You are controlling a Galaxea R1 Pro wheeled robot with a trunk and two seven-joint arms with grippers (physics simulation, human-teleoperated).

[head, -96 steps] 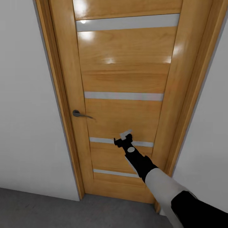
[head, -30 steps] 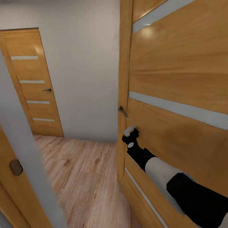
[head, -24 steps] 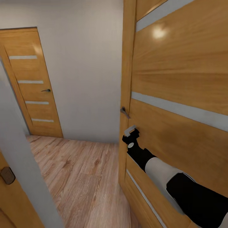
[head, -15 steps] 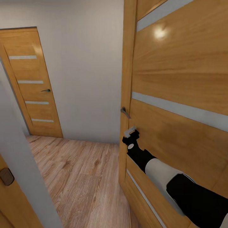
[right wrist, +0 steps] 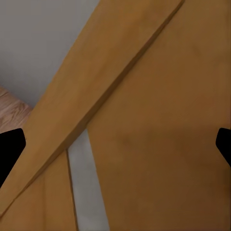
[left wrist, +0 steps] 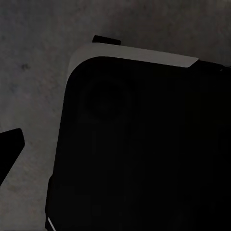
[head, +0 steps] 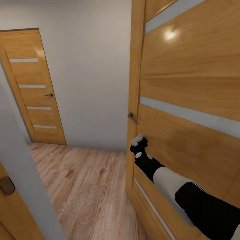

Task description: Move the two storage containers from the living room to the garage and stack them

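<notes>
No storage container is in sight here, so which way either lies from the jaws cannot be told. The right gripper (head: 138, 142) sits against the open wooden door (head: 186, 83), just below its handle (head: 132, 117), near the door's free edge; its jaws stand apart with nothing between them. Past that edge a light plank floor (head: 86, 180) runs to a closed second door (head: 31, 86). The left gripper's fingertips (left wrist: 9, 149) hang over grey concrete, spread wide

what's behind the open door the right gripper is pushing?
Past the open door: wood-plank floor, off-white wall, a second, closed door. The door leaf hides everything further right. No containers visible.
</notes>
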